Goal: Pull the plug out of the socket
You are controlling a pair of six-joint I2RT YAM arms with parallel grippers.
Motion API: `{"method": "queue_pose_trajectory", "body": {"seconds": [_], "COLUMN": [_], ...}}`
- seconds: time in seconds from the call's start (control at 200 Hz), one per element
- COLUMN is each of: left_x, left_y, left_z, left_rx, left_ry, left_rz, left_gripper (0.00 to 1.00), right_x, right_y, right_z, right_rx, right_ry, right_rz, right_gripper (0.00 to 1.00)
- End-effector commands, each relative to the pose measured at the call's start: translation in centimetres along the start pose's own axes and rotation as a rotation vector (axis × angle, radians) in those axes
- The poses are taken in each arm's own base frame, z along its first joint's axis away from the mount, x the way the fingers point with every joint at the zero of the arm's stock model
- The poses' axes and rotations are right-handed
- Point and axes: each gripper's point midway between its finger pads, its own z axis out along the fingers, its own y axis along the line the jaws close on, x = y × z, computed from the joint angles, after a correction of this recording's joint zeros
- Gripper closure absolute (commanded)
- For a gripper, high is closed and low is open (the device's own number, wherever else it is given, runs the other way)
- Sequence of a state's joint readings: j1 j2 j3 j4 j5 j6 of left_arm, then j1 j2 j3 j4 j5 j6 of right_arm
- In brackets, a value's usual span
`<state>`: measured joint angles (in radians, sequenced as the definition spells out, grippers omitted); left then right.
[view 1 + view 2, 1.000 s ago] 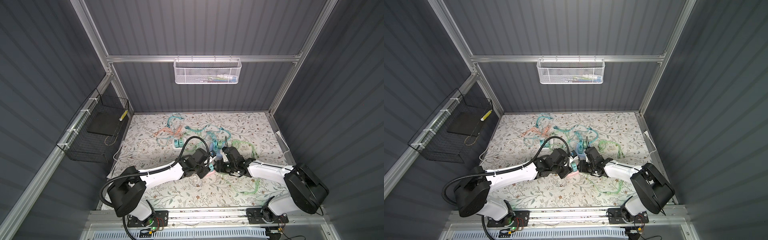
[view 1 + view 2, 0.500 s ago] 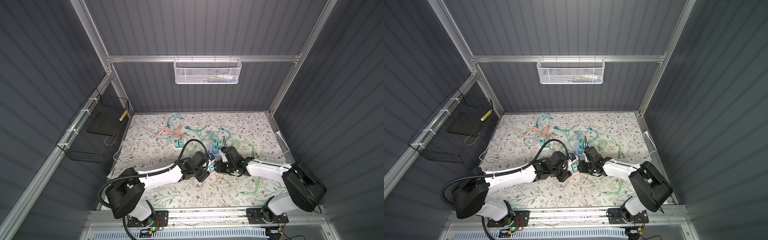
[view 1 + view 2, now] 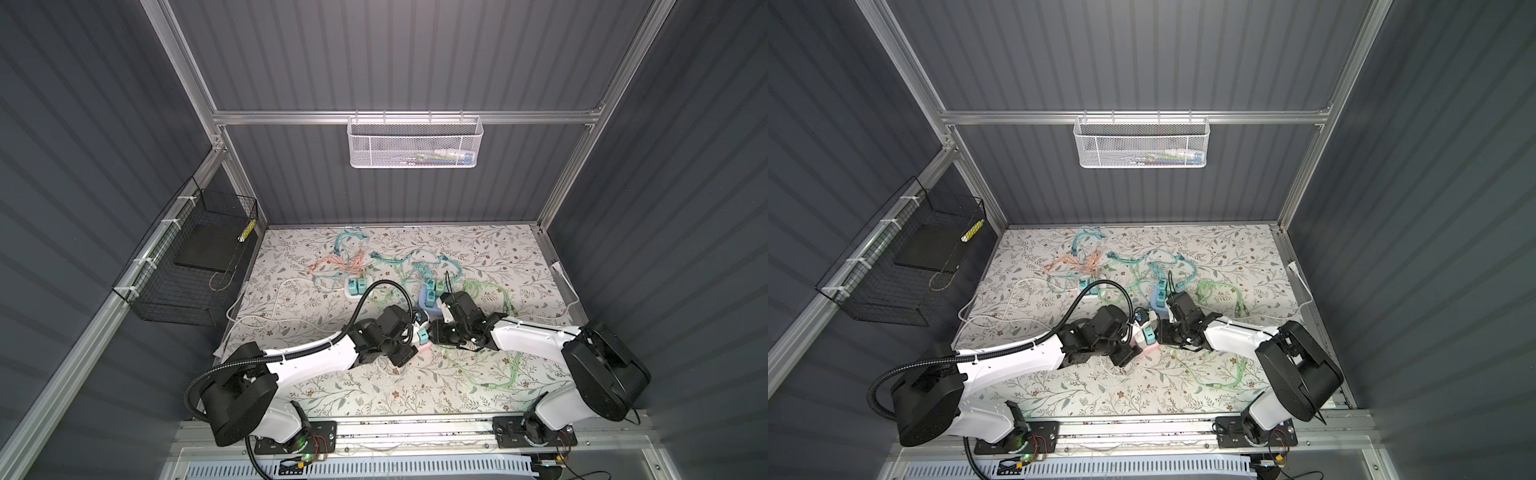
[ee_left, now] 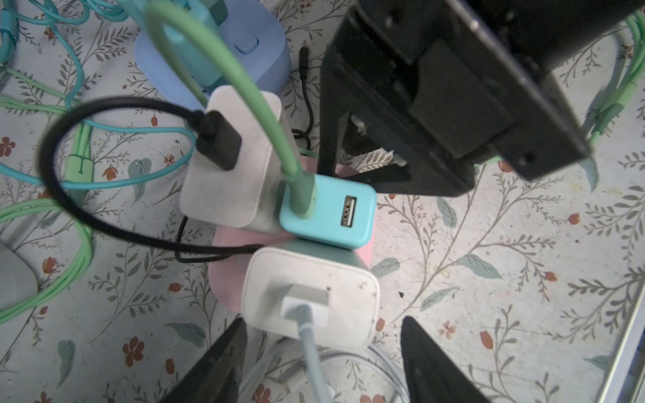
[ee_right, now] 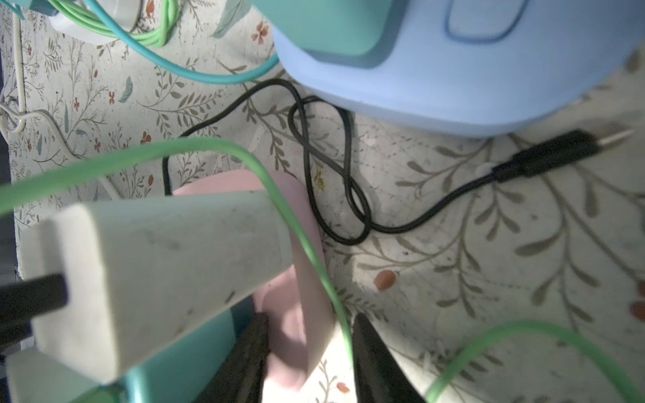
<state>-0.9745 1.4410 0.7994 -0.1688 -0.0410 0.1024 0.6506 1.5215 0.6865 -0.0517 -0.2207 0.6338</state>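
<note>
Pink socket [image 4: 225, 275] lies on the floral worktop [image 4: 488, 279], mid-front between the two arms in both top views. Three plugs are seated in it:
- white plug [image 4: 310, 296] with pale cable [image 4: 310, 349]
- teal plug [image 4: 328, 213] with green cable [image 4: 244, 90]
- second white plug [image 4: 230, 167] with black cable [image 4: 62, 139]

Left gripper [image 4: 323, 321]: jaws well apart, holding nothing. Its fingers [image 4: 216, 363] sit on either side of the white plug. There is a clear gap at one finger. The other is close to the plug's edge; contact unclear.

Right gripper [image 5: 310, 315]: jaws narrow, set around the socket's end nearest the teal plug. One of its fingers [image 5: 244, 359] is against the pink body. A sliver of worktop and the green cable show at the other. Cannot tell if it is clamped.

Blue socket [image 5: 453, 69] sits just beyond, apart from the pink one.
</note>
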Motion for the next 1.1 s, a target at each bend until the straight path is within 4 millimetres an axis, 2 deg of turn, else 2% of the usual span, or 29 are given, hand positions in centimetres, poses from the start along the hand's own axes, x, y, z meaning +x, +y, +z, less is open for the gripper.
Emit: {"method": "queue_pose_trajectory", "body": {"seconds": [0.0, 0.13, 0.575, 0.705, 0.986, 1.096], "left_x": [0.0, 0.5, 0.0, 0.5, 0.7, 0.3], "left_y": [-0.1, -0.2, -0.4, -0.3, -0.3, -0.4], "left_z": [0.9, 1.7, 2.6, 3.1, 3.6, 3.5], "left_rx": [-0.002, 0.008, 0.018, 0.022, 0.038, 0.047], "left_ry": [-0.007, 0.012, -0.037, -0.020, -0.010, -0.023], "left_rz": [0.057, 0.072, 0.083, 0.090, 0.086, 0.078], "left_gripper": [0.30, 0.32, 0.37, 0.40, 0.48, 0.58], "right_x": [1.4, 1.6, 1.9, 2.0, 2.2, 2.7], "right_y": [-1.0, -1.1, -1.0, -1.2, -1.1, -1.2], "right_z": [0.7, 0.8, 1.1, 1.1, 1.5, 1.8], "right_rx": [0.042, 0.044, 0.046, 0.054, 0.051, 0.063], "right_ry": [0.053, 0.061, 0.081, 0.083, 0.094, 0.109], "right_rz": [-0.011, -0.009, -0.022, -0.019, -0.017, -0.024], "right_gripper": [0.58, 0.59, 0.61, 0.61, 0.61, 0.61]}}
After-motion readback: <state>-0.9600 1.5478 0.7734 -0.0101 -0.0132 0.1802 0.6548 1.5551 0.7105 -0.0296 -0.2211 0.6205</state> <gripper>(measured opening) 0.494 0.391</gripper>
